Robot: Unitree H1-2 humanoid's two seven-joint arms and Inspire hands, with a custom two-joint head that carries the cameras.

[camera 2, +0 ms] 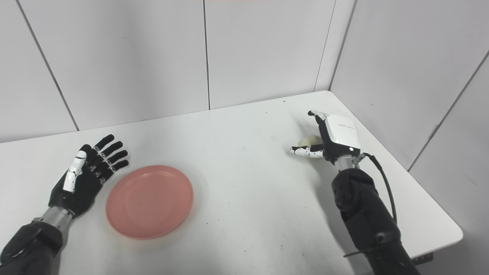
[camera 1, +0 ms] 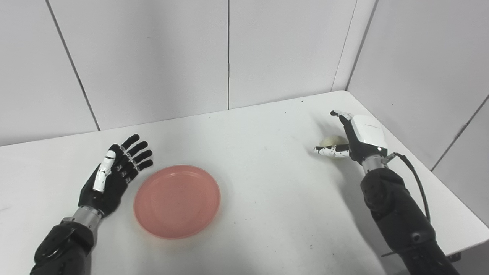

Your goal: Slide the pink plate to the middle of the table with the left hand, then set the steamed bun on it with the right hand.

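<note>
One white worktop (camera 1: 267,183) is seen, walled at the back and on the right. On it one pink plate (camera 1: 177,201) lies somewhat left of the worktop's middle. Two arms are counted, each with one robot hand. The left robot hand (camera 1: 112,173) is held released, fingers spread, just beside the plate's left rim and apart from it. The right robot hand (camera 1: 355,139) is placed well to the plate's right, near the far right corner, and is curled around the one steamed bun (camera 1: 333,142); whether the bun is actually gripped cannot be told. The bun step is judged to be in hand. Next, a firm closure, a lift and a carry leftward over the plate would be called for.
</note>
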